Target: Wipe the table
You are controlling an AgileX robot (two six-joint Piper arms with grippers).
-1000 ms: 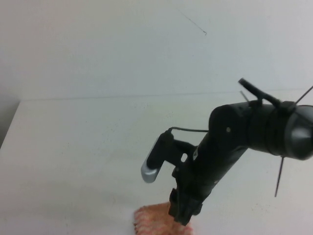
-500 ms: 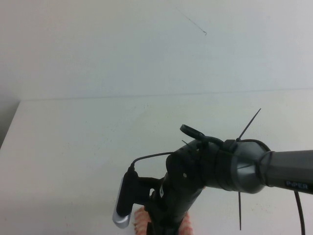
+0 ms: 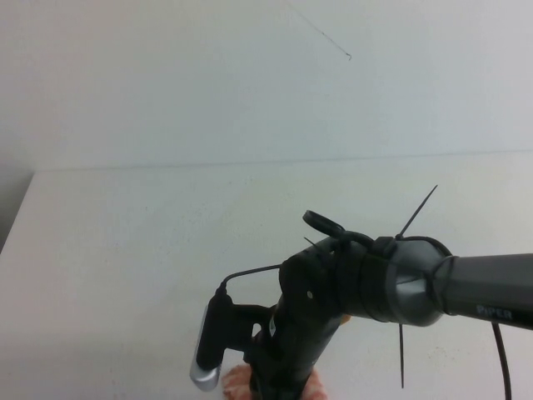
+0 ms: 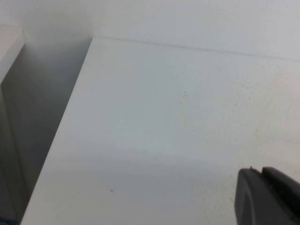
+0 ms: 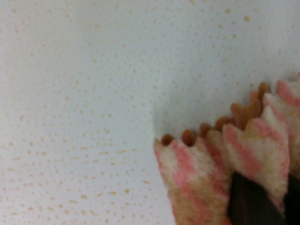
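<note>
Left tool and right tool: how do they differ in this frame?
The right tool is down at the near edge of the table, on the pink-striped cloth; the left tool hangs over bare table, with no cloth near it. The right tool is shut on the pink-striped cloth; the left tool has nothing at it. Both are dark and over the same white table.

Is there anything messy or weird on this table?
Yes. Tiny orange specks are sprinkled all over the white table, like a spill of crumbs or powder. The right gripper is at the near edge, fingers shut on the pink striped cloth. The left gripper is above the table's left side.
</note>
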